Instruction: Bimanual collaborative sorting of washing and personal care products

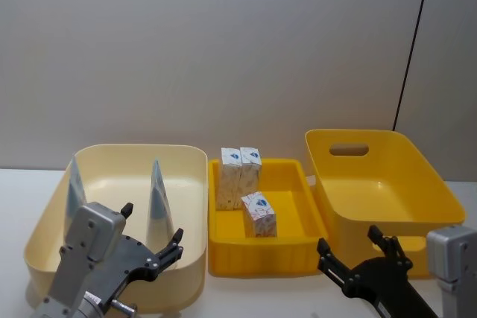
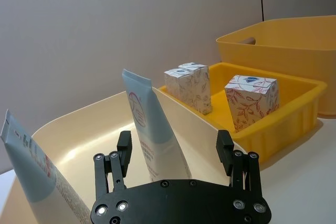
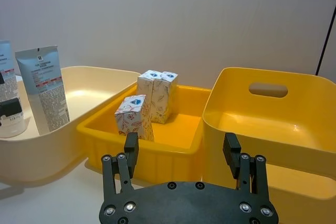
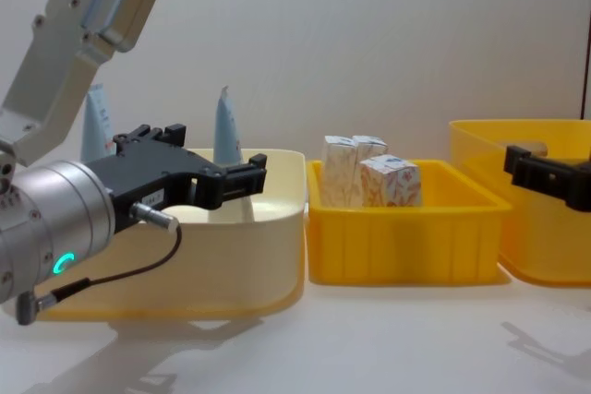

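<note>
Left pincer (image 1: 153, 227) hovers wide open, empty, at the cream tub's (image 1: 141, 148) front; right pincer (image 1: 349, 242) likewise before the deep yellow tub (image 1: 417, 161).

Two tubes (image 1: 159, 199), three cartons (image 1: 258, 214), one cream tub (image 1: 141, 148), two yellow tubs (image 1: 387, 184)

Colours: cream, two yellows, pale blue, white with orange.
Cream tub (image 1: 134, 148) at the white tabletop's (image 1: 15, 184) left edge; tubes (image 1: 158, 199) pale blue (small red and dark print); centre tray (image 1: 261, 260) yellow; cartons (image 1: 258, 214) white with orange leaf pattern and blue emblem; right-edge tub (image 1: 417, 176) deeper yellow; left gripper (image 1: 152, 224) and right gripper (image 1: 347, 238) black.
</note>
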Controlling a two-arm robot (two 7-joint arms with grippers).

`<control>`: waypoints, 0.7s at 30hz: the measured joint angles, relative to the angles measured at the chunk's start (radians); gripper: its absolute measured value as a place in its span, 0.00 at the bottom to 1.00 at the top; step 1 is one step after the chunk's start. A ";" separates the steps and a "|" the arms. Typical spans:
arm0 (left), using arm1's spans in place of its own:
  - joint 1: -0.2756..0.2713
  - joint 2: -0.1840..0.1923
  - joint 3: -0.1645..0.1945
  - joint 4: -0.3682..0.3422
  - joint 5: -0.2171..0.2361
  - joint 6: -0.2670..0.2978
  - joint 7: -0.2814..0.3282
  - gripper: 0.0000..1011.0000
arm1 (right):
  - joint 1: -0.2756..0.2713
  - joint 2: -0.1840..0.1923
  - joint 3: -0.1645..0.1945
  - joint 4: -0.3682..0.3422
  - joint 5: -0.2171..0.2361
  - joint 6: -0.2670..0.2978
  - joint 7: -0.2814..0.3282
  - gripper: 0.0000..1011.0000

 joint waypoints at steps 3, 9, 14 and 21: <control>0.000 0.000 0.000 0.000 0.000 0.000 0.000 0.99 | 0.002 -0.004 -0.002 -0.009 0.000 0.017 0.000 0.99; 0.000 0.000 0.000 0.000 0.000 0.000 0.000 0.99 | 0.016 -0.014 -0.012 -0.063 0.009 0.124 -0.015 0.99; 0.000 0.000 0.000 0.000 0.000 0.000 0.000 0.99 | 0.048 -0.030 -0.023 -0.136 0.017 0.279 -0.044 0.99; 0.000 0.000 0.000 0.000 0.000 0.000 0.000 0.99 | 0.110 -0.068 -0.037 -0.199 0.020 0.502 -0.103 0.99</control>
